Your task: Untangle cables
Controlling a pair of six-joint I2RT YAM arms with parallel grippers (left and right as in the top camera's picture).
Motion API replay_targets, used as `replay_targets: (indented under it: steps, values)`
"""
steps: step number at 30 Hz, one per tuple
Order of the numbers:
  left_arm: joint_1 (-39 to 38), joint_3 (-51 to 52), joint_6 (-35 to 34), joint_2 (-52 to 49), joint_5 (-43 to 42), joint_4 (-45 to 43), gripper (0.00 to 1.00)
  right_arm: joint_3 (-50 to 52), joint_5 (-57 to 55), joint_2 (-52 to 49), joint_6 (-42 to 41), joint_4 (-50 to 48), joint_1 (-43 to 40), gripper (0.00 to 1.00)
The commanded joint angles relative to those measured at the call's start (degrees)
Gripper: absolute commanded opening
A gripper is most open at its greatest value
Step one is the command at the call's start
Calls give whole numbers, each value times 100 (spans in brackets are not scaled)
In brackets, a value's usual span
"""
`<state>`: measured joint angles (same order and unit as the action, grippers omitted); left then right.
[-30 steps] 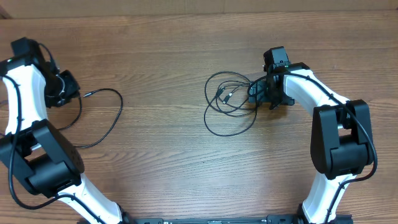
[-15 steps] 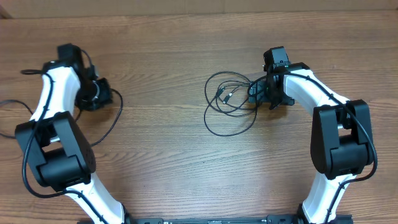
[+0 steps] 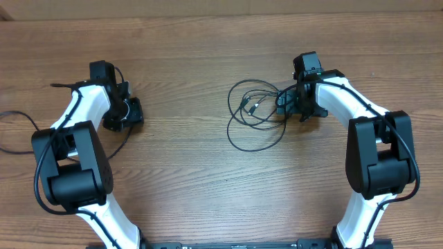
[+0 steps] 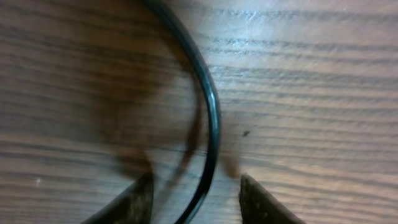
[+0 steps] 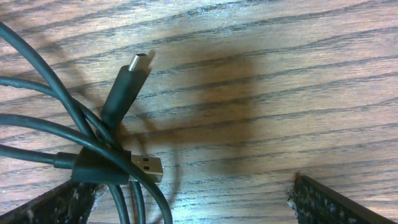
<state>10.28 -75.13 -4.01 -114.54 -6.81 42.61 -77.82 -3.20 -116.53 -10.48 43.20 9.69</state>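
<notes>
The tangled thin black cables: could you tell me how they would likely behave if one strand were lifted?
Probably floppy: the tangled thin black cables curve in slack loops on the wooden table. Likely light, being so thin. One lifted strand would probably drag others, since they cross beside the silver plug tips.

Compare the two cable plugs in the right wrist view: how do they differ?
The upper plug has a slim, rounded tip and points up-right; the lower plug has a wider, rectangular tip and points right. The upper's black body is slender, the lower's blocky. Both have silver tips and lie on the table.
</notes>
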Motion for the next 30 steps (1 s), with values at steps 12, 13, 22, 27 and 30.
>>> replay_targets:
  steps: [12,13,22,27,30]
  values:
    - [-46,-168,107,66,2964,-1427,4,94,96,-146,-20,-13,-2,100]
    - [-46,-221,109,68,3097,-1515,4,94,96,-146,-20,-13,-2,100]
    - [61,-428,496,68,3250,-2096,10,94,96,-146,-20,-13,-2,100]
    - [385,-455,708,66,2765,-2291,13,94,96,-146,-20,-13,-2,100]
    - [654,-479,706,68,2667,-2319,12,94,96,-146,-20,-13,-2,100]
